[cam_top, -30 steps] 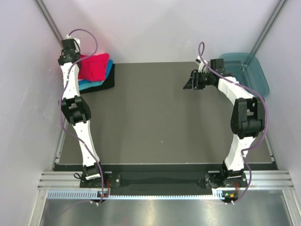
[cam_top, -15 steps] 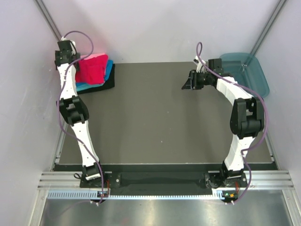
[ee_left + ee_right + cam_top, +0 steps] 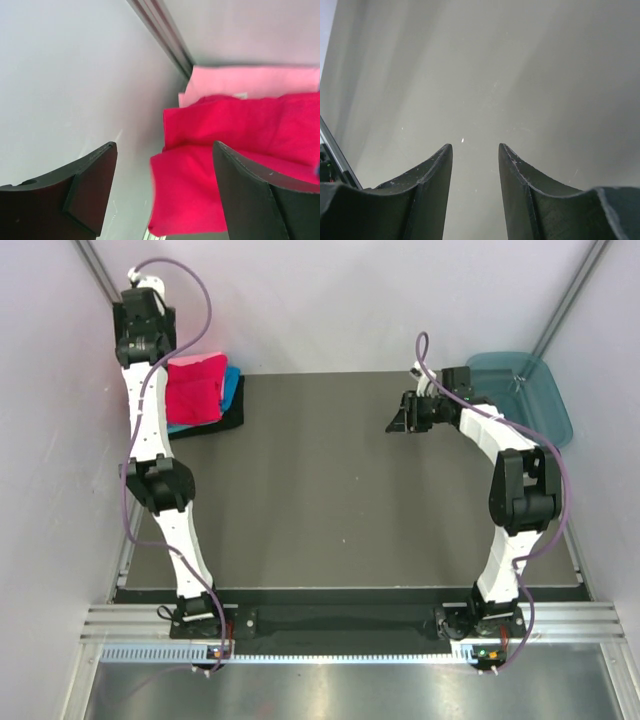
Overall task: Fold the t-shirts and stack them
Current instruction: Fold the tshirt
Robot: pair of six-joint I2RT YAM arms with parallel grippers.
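Observation:
The folded t-shirts lie stacked at the table's far left corner. The crimson-red one (image 3: 195, 390) is on top, over the turquoise one (image 3: 232, 386) and the black one (image 3: 228, 418). In the left wrist view the red shirt (image 3: 240, 150) covers a light pink one (image 3: 250, 80) whose edge shows behind it. My left gripper (image 3: 143, 340) hangs raised above the stack's left side by the wall. It is open (image 3: 165, 145) and holds nothing. My right gripper (image 3: 400, 418) hovers open over the bare table at the far right, with nothing between its fingers (image 3: 475, 146).
A translucent teal tub (image 3: 520, 390) sits at the far right corner behind the right arm. A white wall (image 3: 75, 75) runs close along the left of the stack. The dark tabletop (image 3: 320, 490) spreads between the arms.
My left gripper has opened, let go of the red shirt and risen up and back from the stack. The right arm has barely moved.

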